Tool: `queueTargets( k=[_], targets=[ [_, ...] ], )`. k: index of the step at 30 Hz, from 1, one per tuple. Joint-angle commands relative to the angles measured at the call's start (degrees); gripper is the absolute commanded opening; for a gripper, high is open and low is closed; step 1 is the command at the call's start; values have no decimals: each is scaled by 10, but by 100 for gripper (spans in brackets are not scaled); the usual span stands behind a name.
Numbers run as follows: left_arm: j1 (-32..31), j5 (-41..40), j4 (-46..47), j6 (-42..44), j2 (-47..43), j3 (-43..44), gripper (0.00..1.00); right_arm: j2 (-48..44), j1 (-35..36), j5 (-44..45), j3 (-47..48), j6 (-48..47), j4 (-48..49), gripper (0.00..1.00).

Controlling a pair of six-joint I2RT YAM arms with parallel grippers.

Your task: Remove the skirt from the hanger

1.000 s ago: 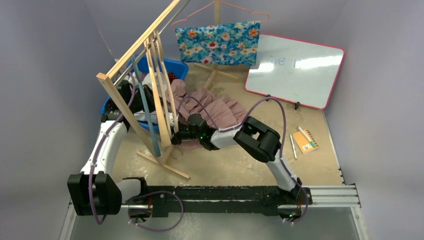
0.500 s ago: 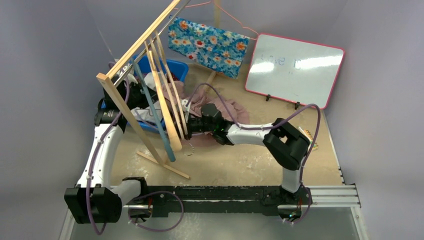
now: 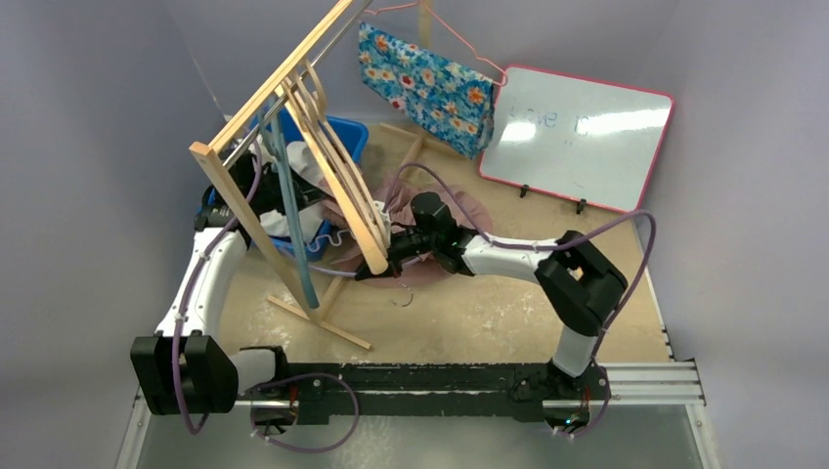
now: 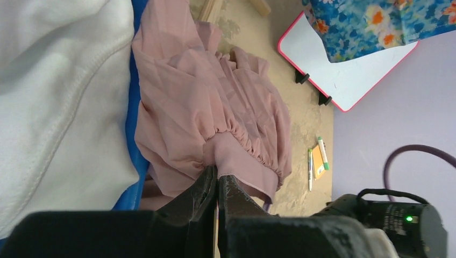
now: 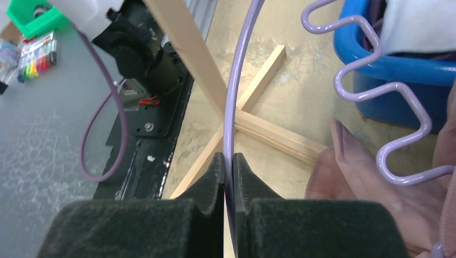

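Top external view is showing the sandy counter [image 3: 508, 313] with a tilted wooden drying rack [image 3: 283, 83], a whiteboard [image 3: 577, 137], a floral cloth [image 3: 425, 88] hanging on a pink hanger, and a blue bin [image 3: 342, 132]. In this view the rack's slats are hiding the left arm's tip. Left wrist view is showing what is hidden there: the pink skirt [image 4: 215, 107] is lying crumpled on the counter against the bin's side, beside a white garment [image 4: 54, 80]. Its long axis is running from the gathered waistband, which is pointing at the camera, away toward the whiteboard. The left end effector [image 4: 216, 183] is pinching that waistband, fingers together on the cloth. Right wrist view is showing the lavender wire hanger [image 5: 231, 97]. The right end effector [image 5: 228, 161] is clamping its long curved wire, while its wavy section is touching skirt fabric.
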Motion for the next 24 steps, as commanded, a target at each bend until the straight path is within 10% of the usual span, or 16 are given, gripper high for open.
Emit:
queueTargets(
  k=[1, 13, 20, 24],
  targets=[
    [7, 25, 96, -24, -15, -21, 0, -75, -22, -41, -1, -123, -128, 0],
    [-6, 107, 165, -77, -45, -94, 0, -50, -24, -180, -57, 219, 353, 0],
    [-6, 111, 197, -118, -37, -98, 0, -87, -95, -90, -48, 98, 55, 0],
    [-9, 77, 168, -82, -40, -95, 0, -123, -91, -4, -50, 187, 78, 0]
  ],
)
